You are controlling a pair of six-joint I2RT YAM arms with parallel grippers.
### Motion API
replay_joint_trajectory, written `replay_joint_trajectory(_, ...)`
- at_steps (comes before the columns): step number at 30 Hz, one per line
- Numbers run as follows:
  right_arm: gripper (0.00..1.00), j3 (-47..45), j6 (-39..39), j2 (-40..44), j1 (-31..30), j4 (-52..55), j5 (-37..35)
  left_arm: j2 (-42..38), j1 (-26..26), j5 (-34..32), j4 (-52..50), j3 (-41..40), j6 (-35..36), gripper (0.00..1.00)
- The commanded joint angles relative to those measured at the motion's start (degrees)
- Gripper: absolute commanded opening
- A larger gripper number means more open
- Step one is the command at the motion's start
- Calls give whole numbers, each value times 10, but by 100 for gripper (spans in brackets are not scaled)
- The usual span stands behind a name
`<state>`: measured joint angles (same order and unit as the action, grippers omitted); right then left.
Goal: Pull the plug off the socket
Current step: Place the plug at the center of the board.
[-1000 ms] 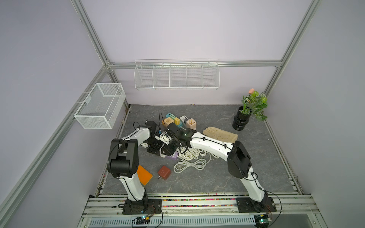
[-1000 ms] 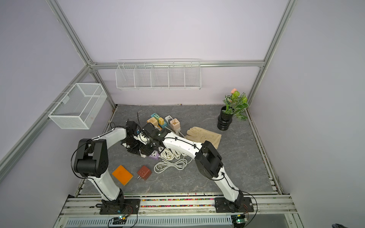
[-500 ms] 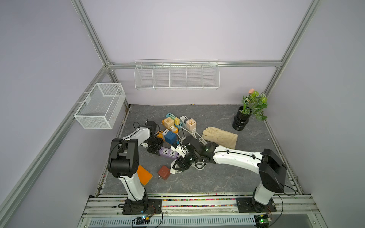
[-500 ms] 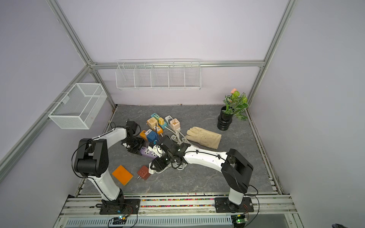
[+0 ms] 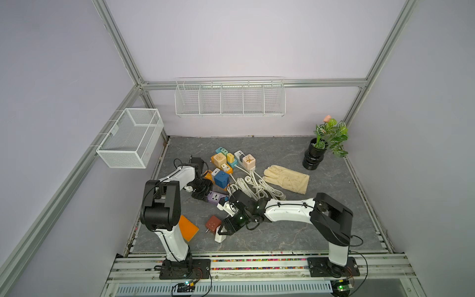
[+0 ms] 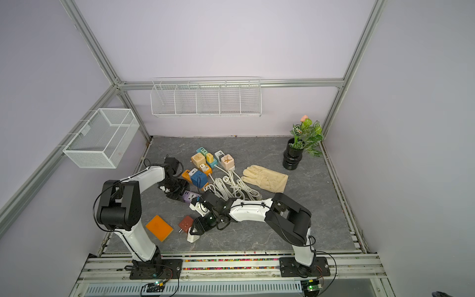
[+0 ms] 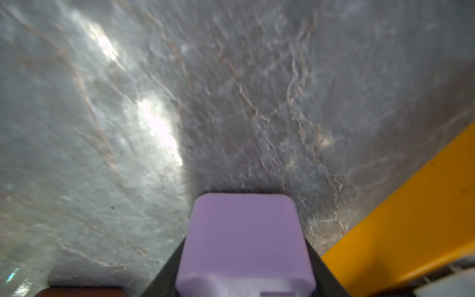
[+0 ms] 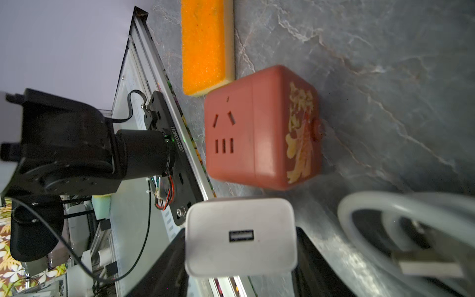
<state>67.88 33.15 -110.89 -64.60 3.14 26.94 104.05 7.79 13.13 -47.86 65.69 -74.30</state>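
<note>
Right claw [image 5: 221, 232]: clenched on white square USB charger plug [image 8: 240, 236], low beside red cube adapter [image 8: 262, 128], well apart from purple plastic power strip [image 5: 216, 198].
Left claw [image 5: 203, 194]: clamped on strip's end.
Risk: nudging red cube on descent; dropping plug askew.

Best room for me is the bare slab [image 5: 288, 239] on the R side of my R gripper [image 5: 223, 231]: nothing betw. it and the front rail [image 5: 257, 257]. L side is tight: red cube socket [image 5: 212, 223] sits just beside the white plug [image 5: 220, 237] in the jaws, then orange sponge [image 5: 189, 227], then L arm [image 5: 164, 205]. Toward the back, purple strip [image 5: 217, 197], cable coil [image 5: 257, 185] and socket cluster [image 5: 226, 162] block the way. Glove [image 5: 286, 178] and plant pot [image 5: 314, 159] crowd the back-R corner.
</note>
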Motion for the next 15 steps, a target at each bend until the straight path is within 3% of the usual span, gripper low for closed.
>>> replay_joint_trajectory(1,48,18,36,-12,2,-41,21,-4,0,4,25,12,-8,0)
replay_joint_trajectory(8,57,24,63,-36,7,-41,26,-8,1,4,25,9,-9,0)
replay_joint_trajectory(15,89,12,60,-29,12,-9,0,-10,1,3,26,8,-12,0)
